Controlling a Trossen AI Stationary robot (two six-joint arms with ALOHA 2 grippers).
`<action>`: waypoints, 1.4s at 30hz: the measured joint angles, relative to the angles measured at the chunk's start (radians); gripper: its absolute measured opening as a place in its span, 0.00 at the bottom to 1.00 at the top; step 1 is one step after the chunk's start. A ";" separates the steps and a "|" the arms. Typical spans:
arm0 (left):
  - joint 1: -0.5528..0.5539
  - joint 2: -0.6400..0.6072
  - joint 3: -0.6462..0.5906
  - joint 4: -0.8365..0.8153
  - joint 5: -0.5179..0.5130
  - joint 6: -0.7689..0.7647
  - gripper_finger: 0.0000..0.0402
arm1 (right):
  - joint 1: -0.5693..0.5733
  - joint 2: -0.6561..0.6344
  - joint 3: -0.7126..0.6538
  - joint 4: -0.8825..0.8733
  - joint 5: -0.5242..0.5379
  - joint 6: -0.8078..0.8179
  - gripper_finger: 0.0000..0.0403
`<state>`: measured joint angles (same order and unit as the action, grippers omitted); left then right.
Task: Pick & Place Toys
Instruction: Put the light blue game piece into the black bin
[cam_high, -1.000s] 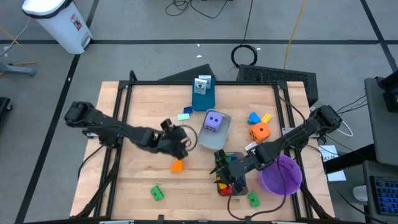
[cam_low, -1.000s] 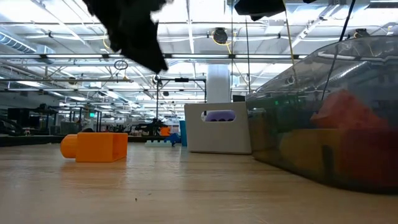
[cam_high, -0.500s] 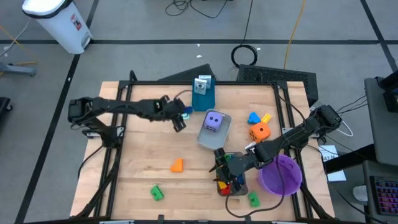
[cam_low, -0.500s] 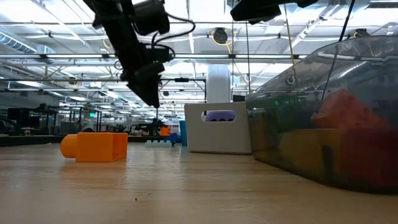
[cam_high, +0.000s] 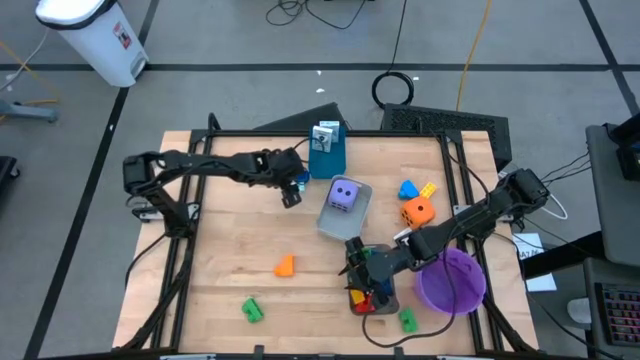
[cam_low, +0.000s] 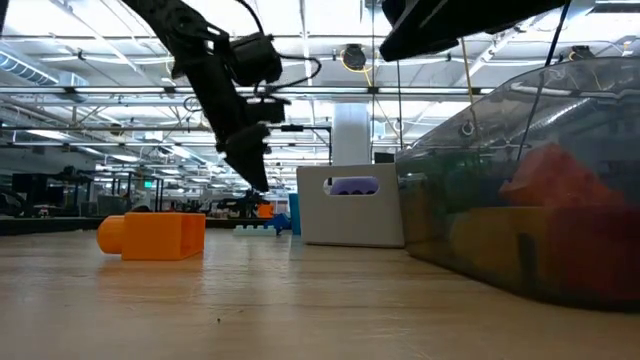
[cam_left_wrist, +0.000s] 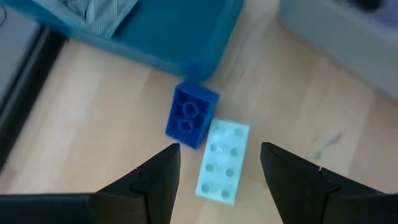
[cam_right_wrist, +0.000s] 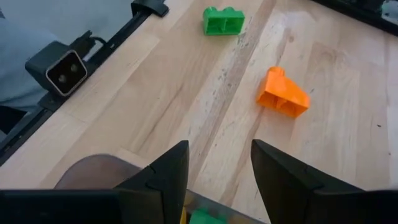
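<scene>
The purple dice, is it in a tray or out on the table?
In. The purple dice sits inside a grey tray, walls all around it.

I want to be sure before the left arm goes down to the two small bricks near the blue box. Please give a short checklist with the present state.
1. Left gripper open: ok.
2. Light blue brick lies between the fingers' line: ok.
3. Dark blue brick touches it, may get pushed: not ok.
4. Blue box close behind: cannot tell if clear.
5. Right gripper away, over the near tray: ok.
</scene>
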<state>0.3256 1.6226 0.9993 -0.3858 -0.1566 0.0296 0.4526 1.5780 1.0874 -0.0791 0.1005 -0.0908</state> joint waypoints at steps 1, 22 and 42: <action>0.005 0.012 0.000 -0.006 0.000 -0.005 0.57 | 0.000 0.000 0.000 -0.004 0.000 0.000 0.41; 0.056 0.151 0.001 0.049 0.037 0.032 0.57 | 0.000 0.000 0.000 -0.007 -0.001 0.033 0.40; 0.060 0.167 0.002 0.048 0.107 0.038 0.57 | 0.000 0.000 0.000 -0.008 -0.002 0.052 0.40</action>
<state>0.3859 1.7897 1.0016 -0.3378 -0.0491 0.0673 0.4530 1.5780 1.0874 -0.0868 0.0990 -0.0383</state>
